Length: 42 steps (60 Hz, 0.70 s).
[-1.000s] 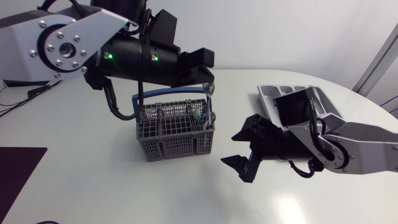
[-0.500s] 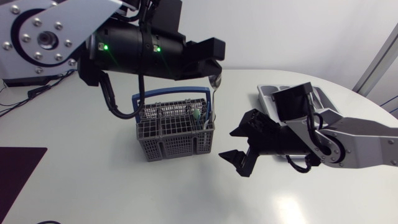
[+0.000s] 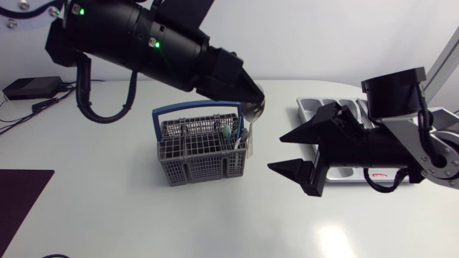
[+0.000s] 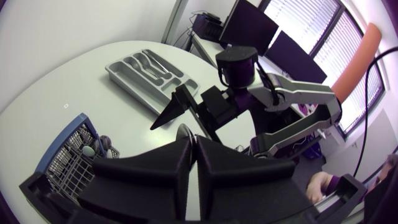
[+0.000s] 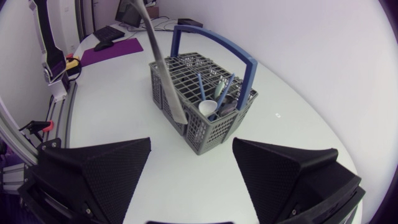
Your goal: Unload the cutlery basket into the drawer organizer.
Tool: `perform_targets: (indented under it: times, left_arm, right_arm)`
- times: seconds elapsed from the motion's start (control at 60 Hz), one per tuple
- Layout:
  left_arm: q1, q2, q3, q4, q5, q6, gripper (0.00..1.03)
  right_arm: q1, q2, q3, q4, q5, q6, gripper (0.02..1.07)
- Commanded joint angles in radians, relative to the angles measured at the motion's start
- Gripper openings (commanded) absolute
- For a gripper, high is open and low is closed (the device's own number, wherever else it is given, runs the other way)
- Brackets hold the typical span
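- The left gripper [image 3: 249, 102] sits above the far right corner of the basket [image 3: 201, 163], its jaws clamped on a silver utensil [image 3: 253, 113].
- The head view shows the utensil hanging straight down beside the basket's right wall. It does not show whether the two touch.
- The right wrist view shows part of its length: a long silver strip that crosses in front of the basket wall facing that camera, outside the grid.
- In the left wrist view the fingers are pressed together with only a narrow slit between them. A rounded silver tip pokes out past them, and the hanging part is hidden.
- The right gripper [image 3: 276, 152] hovers over the table [image 3: 107, 215] to the right of the basket, well apart from it, with its jaws wide apart and nothing between them.
- The right wrist view looks into the basket, where blue handles [image 5: 200, 87] and a white spoon [image 5: 208, 107] stand in its compartments.
- The organizer [image 3: 310, 107] lies behind the right arm and is mostly hidden in the head view. The left wrist view shows it whole, with long compartments.
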Motion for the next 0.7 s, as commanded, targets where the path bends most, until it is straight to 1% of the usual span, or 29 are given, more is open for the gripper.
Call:
perform_targets:
  times: [0.0, 0.033, 0.117, 0.167, 0.233, 0.317, 0.433, 0.55, 0.583, 0.65, 0.683]
  left_arm:
    - [-0.006, 0.033, 0.043, -0.038, 0.024, 0.119, 0.03]
    - [-0.009, 0.04, 0.046, -0.052, 0.041, 0.138, 0.03]
    - [-0.016, 0.066, 0.055, -0.115, 0.064, 0.233, 0.03]
    - [-0.023, 0.077, 0.058, -0.13, 0.067, 0.259, 0.03]
    - [-0.026, 0.088, 0.064, -0.152, 0.093, 0.294, 0.03]
    - [-0.032, 0.094, 0.066, -0.161, 0.116, 0.313, 0.03]
    - [-0.049, 0.103, 0.073, -0.192, 0.147, 0.339, 0.03]
    - [-0.072, 0.108, 0.076, -0.222, 0.155, 0.36, 0.03]
    - [-0.078, 0.109, 0.078, -0.229, 0.156, 0.36, 0.03]
    - [-0.084, 0.116, 0.085, -0.242, 0.173, 0.362, 0.03]
    - [-0.084, 0.116, 0.089, -0.253, 0.176, 0.365, 0.03]
  right_arm:
    - [0.003, -0.043, 0.023, -0.042, -0.027, -0.027, 0.96]
    - [0.01, -0.056, 0.026, -0.056, -0.032, -0.027, 0.96]
    - [0.034, -0.086, 0.028, -0.09, -0.043, -0.027, 0.96]
    - [0.045, -0.097, 0.028, -0.108, -0.052, -0.027, 0.96]
    - [0.054, -0.108, 0.029, -0.128, -0.07, -0.027, 0.94]
    - [0.068, -0.117, 0.031, -0.147, -0.087, -0.026, 0.92]
    - [0.1, -0.131, 0.021, -0.148, -0.089, -0.018, 0.81]
    - [0.134, -0.14, 0.015, -0.138, -0.09, -0.007, 0.65]
    - [0.142, -0.14, 0.017, -0.138, -0.092, -0.004, 0.62]
    - [0.154, -0.142, 0.015, -0.133, -0.092, 0.004, 0.6]
    - [0.155, -0.142, 0.017, -0.13, -0.092, 0.004, 0.55]
